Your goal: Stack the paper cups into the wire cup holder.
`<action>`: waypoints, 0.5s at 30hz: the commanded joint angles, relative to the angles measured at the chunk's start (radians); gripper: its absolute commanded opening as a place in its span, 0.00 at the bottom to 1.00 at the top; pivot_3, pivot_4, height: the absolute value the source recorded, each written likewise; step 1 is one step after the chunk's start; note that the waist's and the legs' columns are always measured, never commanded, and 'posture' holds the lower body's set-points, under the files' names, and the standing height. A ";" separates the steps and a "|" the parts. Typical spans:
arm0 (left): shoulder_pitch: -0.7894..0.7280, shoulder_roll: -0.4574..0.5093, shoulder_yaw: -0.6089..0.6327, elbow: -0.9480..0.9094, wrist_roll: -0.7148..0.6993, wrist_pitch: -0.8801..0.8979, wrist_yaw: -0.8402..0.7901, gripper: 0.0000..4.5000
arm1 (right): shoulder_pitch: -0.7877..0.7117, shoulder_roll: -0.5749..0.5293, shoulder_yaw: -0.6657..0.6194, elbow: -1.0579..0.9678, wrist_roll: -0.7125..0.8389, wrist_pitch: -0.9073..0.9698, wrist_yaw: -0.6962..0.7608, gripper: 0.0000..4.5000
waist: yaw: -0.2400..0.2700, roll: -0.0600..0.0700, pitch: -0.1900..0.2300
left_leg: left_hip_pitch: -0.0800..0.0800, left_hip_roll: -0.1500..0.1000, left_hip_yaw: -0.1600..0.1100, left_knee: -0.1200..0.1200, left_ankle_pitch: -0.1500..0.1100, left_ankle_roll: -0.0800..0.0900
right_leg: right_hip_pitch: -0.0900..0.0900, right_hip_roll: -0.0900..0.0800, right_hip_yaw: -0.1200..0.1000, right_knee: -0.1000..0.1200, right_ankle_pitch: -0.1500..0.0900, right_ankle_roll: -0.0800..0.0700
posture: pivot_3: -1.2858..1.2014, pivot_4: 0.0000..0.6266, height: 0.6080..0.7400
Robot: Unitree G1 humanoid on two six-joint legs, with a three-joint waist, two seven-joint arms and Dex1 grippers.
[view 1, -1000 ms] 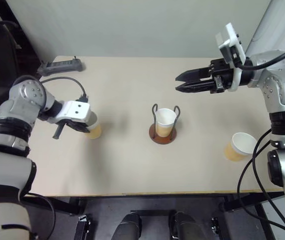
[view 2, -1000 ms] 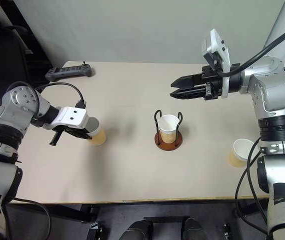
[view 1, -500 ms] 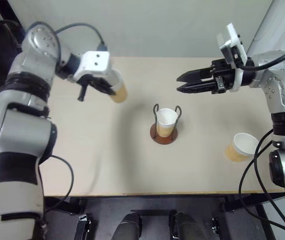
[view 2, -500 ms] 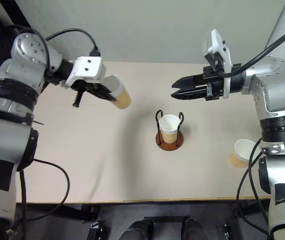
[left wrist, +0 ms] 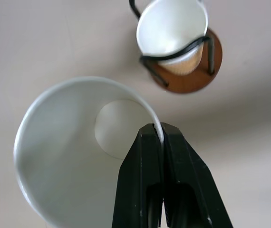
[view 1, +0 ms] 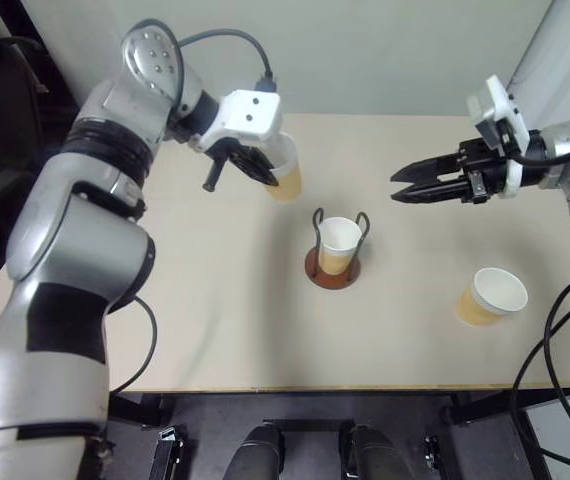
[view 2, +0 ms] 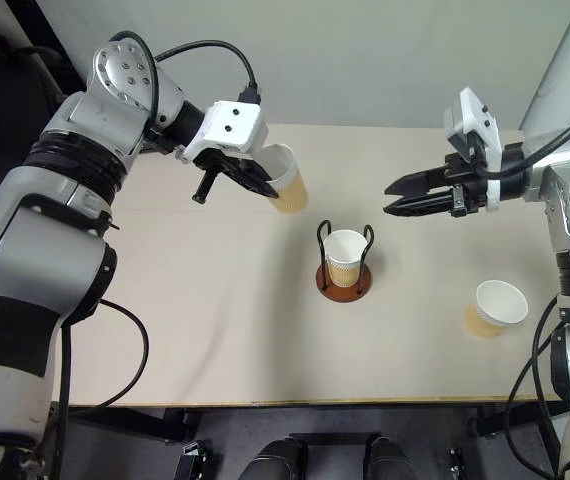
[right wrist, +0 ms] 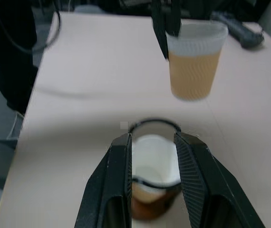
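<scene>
1. Wire cup holder (view 1: pixel 333 262) stands near the middle of the beige table (view 1: pixel 215 320), brown disc base flat, two dark wire loops upright
2. One paper cup (view 1: pixel 338 243) sits upright inside the loops, mouth open upward
3. Second paper cup (view 1: pixel 285 168) is held in the air beyond and to the left of the holder, tilted, clear of the table
4. Left gripper (left wrist: pixel 160 142) is clamped on that cup's rim, one black finger inside the wall and one outside, pressed tight together
5. Third paper cup (view 1: pixel 491 296) stands upright on the table to the right of the holder, well apart from it, near the table's right edge
6. Right gripper (view 1: pixel 397 187) hangs in the air to the right of the holder, pointing left; its fingers stand a little apart and grip nothing
</scene>
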 commanded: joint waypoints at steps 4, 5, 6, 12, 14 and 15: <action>-0.069 -0.039 -0.014 -0.020 -0.082 0.029 -0.035 0.01 | 0.023 -0.042 0.004 0.011 -0.036 -0.059 0.060 0.31 | 0.002 0.000 0.000 | 0.000 0.000 0.000 0.001 0.000 0.001 | 0.001 -0.001 0.001 -0.001 0.002 0.002 | 0.52 0.24 1.00; -0.073 -0.048 -0.014 -0.020 -0.091 0.036 -0.035 0.01 | 0.026 -0.042 0.005 0.013 -0.040 -0.064 0.063 0.31 | 0.001 0.000 0.000 | 0.001 0.000 0.001 0.000 0.000 0.001 | 0.001 0.000 0.001 -0.001 0.002 0.002 | 0.52 0.24 1.00; -0.079 -0.060 -0.013 -0.021 -0.101 0.044 -0.035 0.01 | 0.029 -0.042 0.005 0.015 -0.045 -0.070 0.066 0.31 | 0.002 0.000 0.000 | 0.001 0.000 0.001 0.000 0.001 0.001 | 0.002 0.000 0.001 -0.002 0.002 0.004 | 0.52 0.24 1.00; -0.095 -0.100 -0.026 -0.025 -0.130 0.064 -0.035 0.01 | 0.031 -0.040 0.000 0.020 -0.057 -0.076 0.073 0.31 | 0.003 0.000 0.000 | 0.000 0.001 0.001 0.000 0.001 0.002 | 0.002 -0.001 0.002 -0.006 0.004 0.006 | 0.52 0.24 1.00; -0.096 -0.113 -0.047 -0.035 -0.146 0.070 -0.035 0.01 | 0.031 -0.042 -0.003 0.019 -0.059 -0.073 0.074 0.31 | 0.003 0.000 0.000 | 0.000 0.001 0.002 0.000 0.001 0.002 | 0.002 0.000 0.002 -0.007 0.005 0.007 | 0.52 0.24 1.00; -0.095 -0.117 -0.058 -0.040 -0.155 0.074 -0.035 0.01 | 0.031 -0.042 -0.004 0.019 -0.059 -0.073 0.075 0.31 | 0.003 0.000 0.000 | 0.000 0.001 0.002 0.000 0.001 0.002 | 0.003 -0.001 0.002 -0.007 0.005 0.007 | 0.52 0.24 1.00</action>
